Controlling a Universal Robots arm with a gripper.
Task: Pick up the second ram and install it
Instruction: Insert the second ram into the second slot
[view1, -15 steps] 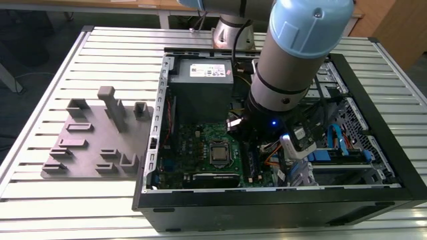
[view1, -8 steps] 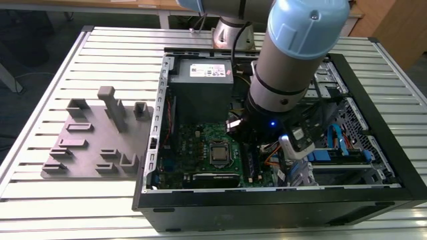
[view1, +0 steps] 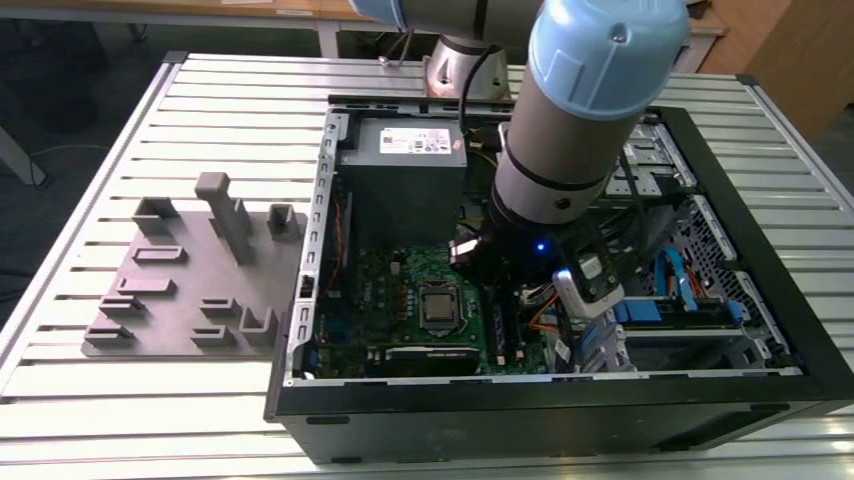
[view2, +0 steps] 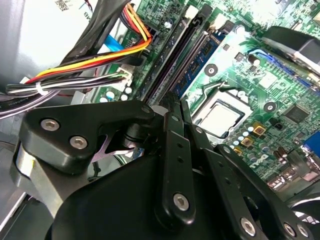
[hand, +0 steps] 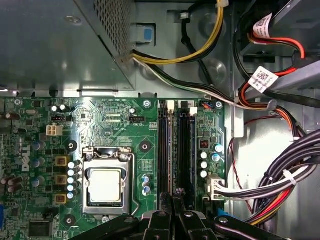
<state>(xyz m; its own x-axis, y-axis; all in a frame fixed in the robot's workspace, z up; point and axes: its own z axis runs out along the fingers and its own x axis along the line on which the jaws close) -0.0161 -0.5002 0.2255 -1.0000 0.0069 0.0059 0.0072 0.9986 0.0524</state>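
Note:
The second ram is a slim bluish-green stick standing on edge in the memory slot nearest the CPU socket. In the second wrist view the ram runs up from under my fingertips. My gripper is shut on its top edge about mid-length, with the two thin fingers pressed close together. The neighbouring slot lies right beside it, on the side away from the socket. In the exterior view the arm reaches down into the open computer case, just to the exterior view's right of the socket.
A grey holder plate with upright blocks lies on the slatted table at the exterior view's left. The power supply sits at the back of the case. Cable bundles crowd the space beside the slots. The drive bay stands at the exterior view's right.

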